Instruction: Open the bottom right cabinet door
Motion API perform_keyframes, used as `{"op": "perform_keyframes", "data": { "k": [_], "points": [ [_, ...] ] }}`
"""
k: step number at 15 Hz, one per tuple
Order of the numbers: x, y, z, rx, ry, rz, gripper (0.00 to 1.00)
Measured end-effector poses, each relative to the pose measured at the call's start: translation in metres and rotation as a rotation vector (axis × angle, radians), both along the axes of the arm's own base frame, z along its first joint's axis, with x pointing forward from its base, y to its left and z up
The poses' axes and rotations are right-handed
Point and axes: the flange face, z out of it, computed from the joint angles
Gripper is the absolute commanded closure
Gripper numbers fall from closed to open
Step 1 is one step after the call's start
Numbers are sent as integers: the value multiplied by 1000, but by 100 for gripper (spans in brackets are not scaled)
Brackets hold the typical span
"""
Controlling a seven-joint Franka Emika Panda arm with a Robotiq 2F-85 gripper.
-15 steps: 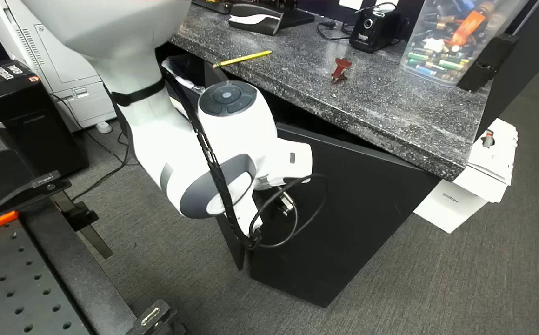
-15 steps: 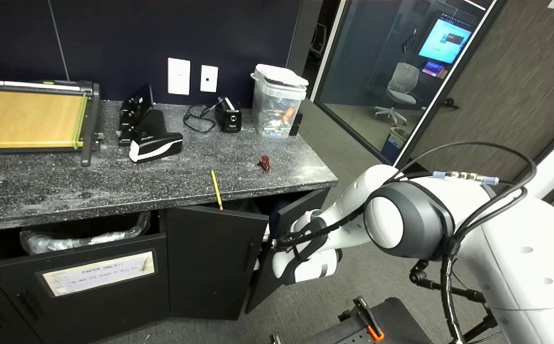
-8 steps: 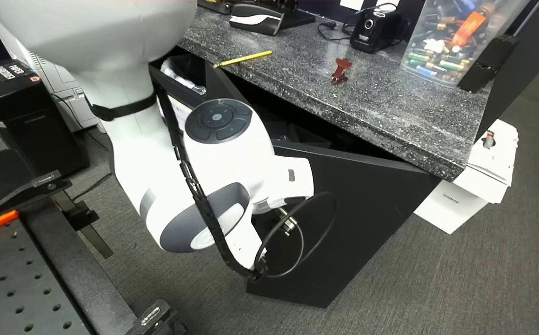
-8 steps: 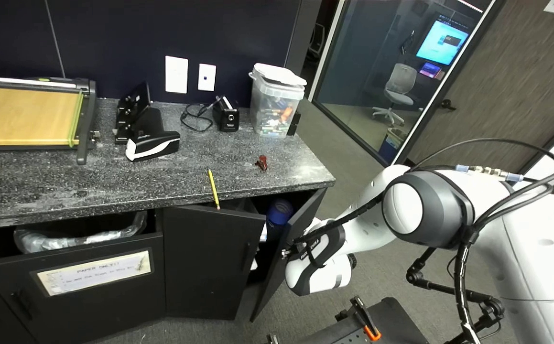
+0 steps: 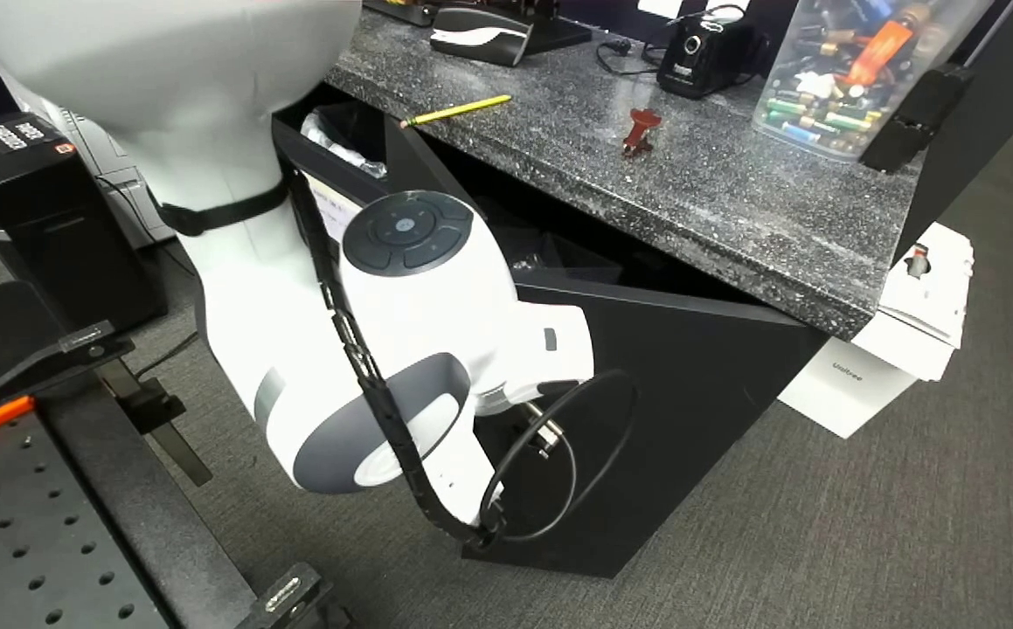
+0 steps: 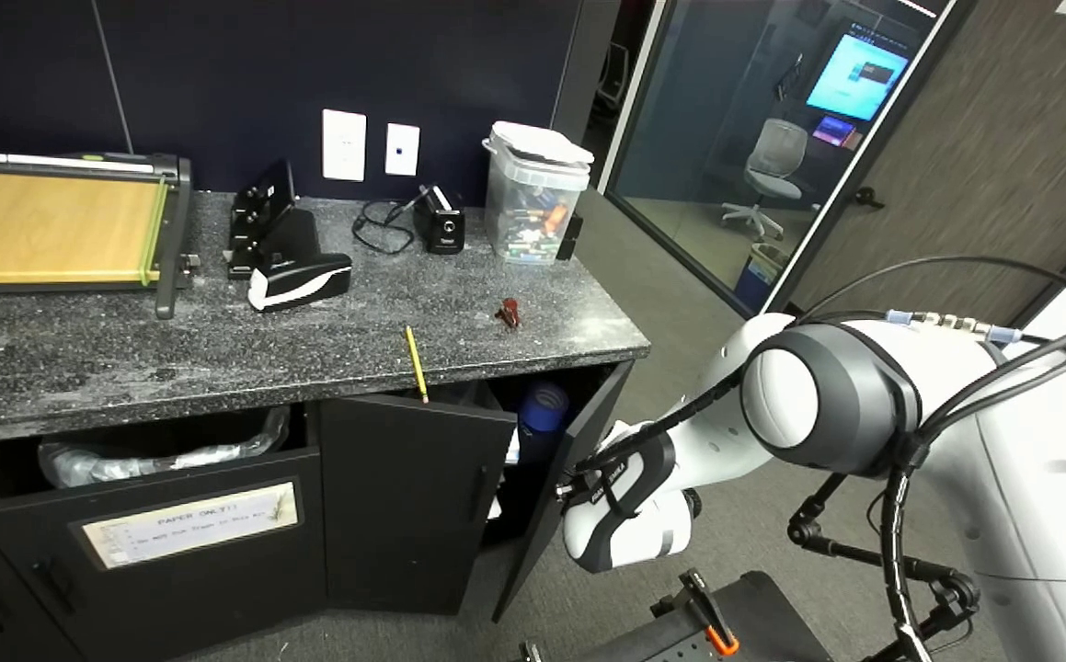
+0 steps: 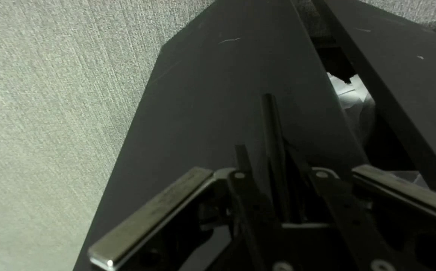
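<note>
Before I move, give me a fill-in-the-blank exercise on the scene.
1. Of open and shut, the right cabinet door is ____.
2. In the wrist view, its ____ shows between the fingers of the claw.
3. The pencil is coloured ____.
4. A sign is headed PAPER ____.
Missing words: open; handle; yellow; ONLY.

Wrist view grainy, cabinet door (image 7: 218, 113) dim — exterior views brighter, crisper.

"PAPER ONLY!!" on a pale sign (image 6: 190, 526) on the black drawer front (image 6: 178, 584) below the countertop (image 6: 247, 349), its finer lines blurred to me, "Unitree" on a white box (image 5: 843, 395) near the countertop's corner
</note>
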Motion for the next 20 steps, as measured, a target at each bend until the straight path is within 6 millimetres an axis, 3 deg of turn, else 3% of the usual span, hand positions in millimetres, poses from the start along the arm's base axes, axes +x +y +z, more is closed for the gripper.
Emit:
{"op": "perform_keyframes", "data": {
  "k": [3,5,6,8,10,13,16,20],
  "points": [
    [-17,-25,7,33,40,-69,17],
    [-24,-43,23,72,71,0,2],
    [-26,-51,34,91,83,30,0],
    [-29,-61,58,131,108,95,0],
    [-28,-82,84,203,127,15,0],
    [-24,-101,125,286,186,121,0],
    [-22,-127,154,221,196,10,0],
    [-10,-105,169,153,213,-75,0]
  ]
}}
